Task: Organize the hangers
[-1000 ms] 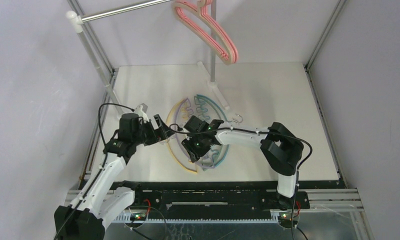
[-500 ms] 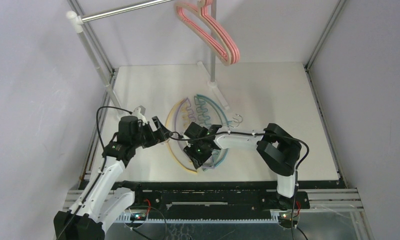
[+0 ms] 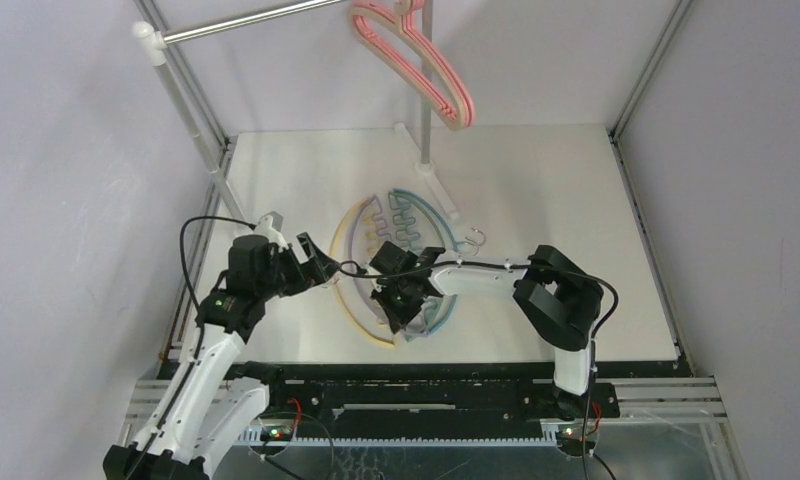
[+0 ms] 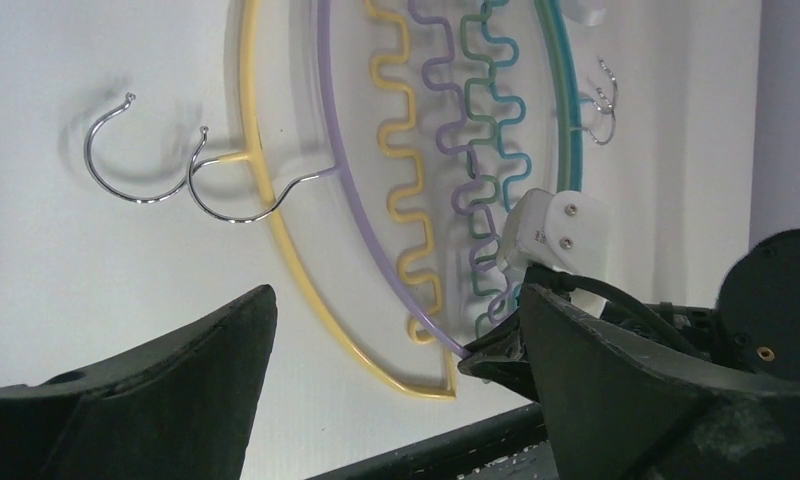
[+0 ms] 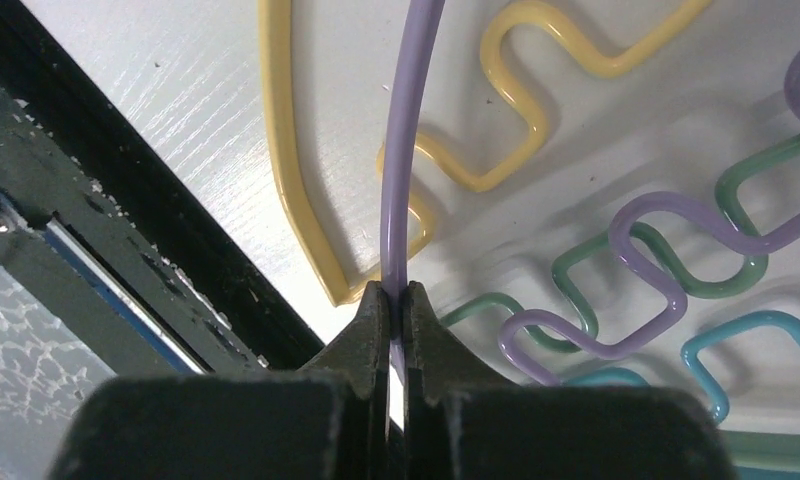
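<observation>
white desk (image 3: 576,200) carries the thin curved plastic hangers (image 3: 396,225) overlapped near its middle, wavy bars crossing; my right fingers (image 5: 397,300) are pinched tight on the lavender hanger (image 5: 401,150) at its curved rim, beside the yellow hanger (image 5: 276,120); my left fingers (image 4: 396,310) gape wide, holding nothing, beside the pile; pink hangers (image 3: 416,65) hang from the silver rail (image 3: 246,21).

Wavy-barred yellow hanger (image 4: 244,100), lavender hanger (image 5: 401,150), green hanger (image 5: 566,262) and teal hanger (image 4: 574,110) on white bench (image 3: 536,190); silver hooks (image 4: 136,165); striped pink-and-tan hangers (image 3: 431,75) above far edge.
</observation>
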Robot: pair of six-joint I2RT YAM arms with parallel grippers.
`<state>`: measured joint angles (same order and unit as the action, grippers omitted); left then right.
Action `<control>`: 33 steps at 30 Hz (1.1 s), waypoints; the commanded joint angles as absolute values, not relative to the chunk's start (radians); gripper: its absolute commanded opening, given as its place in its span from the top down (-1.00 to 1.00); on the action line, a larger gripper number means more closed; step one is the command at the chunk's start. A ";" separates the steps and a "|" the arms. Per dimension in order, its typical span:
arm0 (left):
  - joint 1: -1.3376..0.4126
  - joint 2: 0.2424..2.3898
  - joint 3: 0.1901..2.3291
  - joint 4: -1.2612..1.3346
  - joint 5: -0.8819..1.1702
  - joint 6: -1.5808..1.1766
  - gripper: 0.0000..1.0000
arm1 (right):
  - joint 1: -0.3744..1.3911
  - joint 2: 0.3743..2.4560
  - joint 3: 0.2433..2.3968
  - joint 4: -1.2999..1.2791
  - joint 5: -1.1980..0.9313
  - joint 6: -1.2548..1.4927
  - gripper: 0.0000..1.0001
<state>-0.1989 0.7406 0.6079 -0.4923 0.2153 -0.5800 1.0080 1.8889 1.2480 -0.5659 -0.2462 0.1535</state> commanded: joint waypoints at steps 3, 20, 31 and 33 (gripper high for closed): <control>-0.198 0.683 0.727 -0.507 0.196 -0.595 -0.90 | 0.937 1.772 1.337 -0.596 -0.311 0.167 1.00; -0.198 0.574 0.798 -0.492 0.191 -0.613 -0.89 | 0.752 1.817 1.804 -0.538 -0.627 0.424 1.00; -0.198 0.509 0.722 -0.519 0.173 -0.600 -0.88 | 0.752 1.964 2.164 -0.378 -0.754 0.648 1.00; -0.197 0.510 0.713 -0.520 0.164 -0.589 -0.88 | 0.759 1.962 2.188 -0.290 -0.773 0.685 1.00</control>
